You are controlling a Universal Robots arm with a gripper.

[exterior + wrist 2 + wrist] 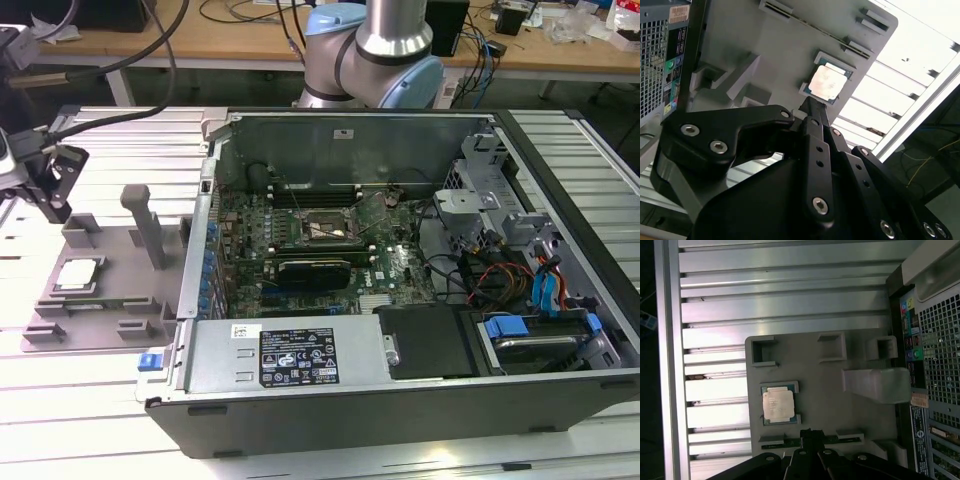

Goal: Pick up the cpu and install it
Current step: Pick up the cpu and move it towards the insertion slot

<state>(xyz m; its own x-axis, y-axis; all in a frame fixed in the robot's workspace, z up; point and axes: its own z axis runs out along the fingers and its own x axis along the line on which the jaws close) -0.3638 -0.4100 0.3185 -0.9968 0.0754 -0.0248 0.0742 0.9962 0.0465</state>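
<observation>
My tool hangs over the exterior view's left end of the ribbed metal desk, above the far edge of the grey plastic tray and clear of it. In the first wrist view its tip narrows to a single dark point, so I read the tool as together, with nothing held in it. The cpu lies flat in its shallow pocket on the tray, pale silver top facing up, near the tray's end that is farthest from the open computer case. In both wrist views the cpu sits just beyond my tool's tip, close to it but apart from it. Inside the case, the dark square socket on the green board has nothing in it, and a long black ribbed block lies just beside it.
</observation>
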